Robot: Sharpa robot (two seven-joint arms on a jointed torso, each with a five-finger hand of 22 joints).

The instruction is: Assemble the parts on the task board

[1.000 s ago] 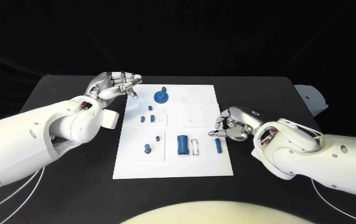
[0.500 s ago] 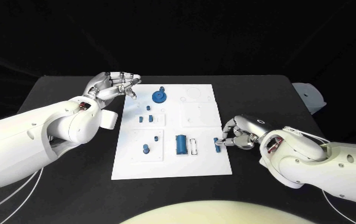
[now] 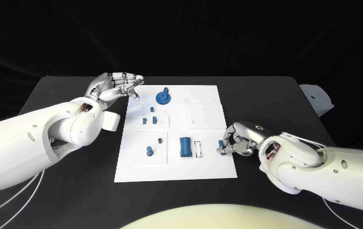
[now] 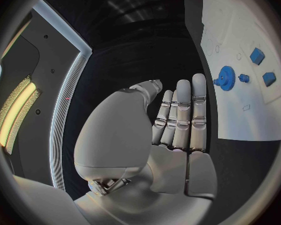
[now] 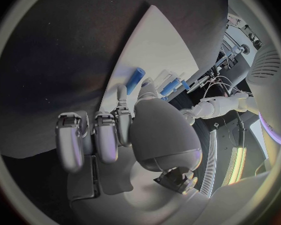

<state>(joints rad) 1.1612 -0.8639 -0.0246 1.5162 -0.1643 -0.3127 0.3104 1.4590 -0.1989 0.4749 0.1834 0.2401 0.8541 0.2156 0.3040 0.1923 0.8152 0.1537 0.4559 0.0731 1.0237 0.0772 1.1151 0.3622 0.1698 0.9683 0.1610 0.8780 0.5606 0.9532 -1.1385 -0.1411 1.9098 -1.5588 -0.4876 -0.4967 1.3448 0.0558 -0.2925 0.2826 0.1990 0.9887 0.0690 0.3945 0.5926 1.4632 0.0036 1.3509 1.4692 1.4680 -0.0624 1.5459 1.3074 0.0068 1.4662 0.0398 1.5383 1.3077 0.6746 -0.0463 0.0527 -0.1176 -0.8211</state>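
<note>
- Task board (image 3: 204, 166): white plate mid-table, blue parts spread across it.
- Your left hand (image 3: 115, 87): off the board's far left corner, fingers extended, holding nothing.
- Your right hand (image 3: 241, 138): at the board's right edge, fingers curled around the small blue peg (image 3: 222, 146); actual grip can't be told.

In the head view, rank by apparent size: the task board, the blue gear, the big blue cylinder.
1. task board
2. and 3. blue gear and big blue cylinder: too alike to rank; the cylinder is longer, the gear wider.
</note>
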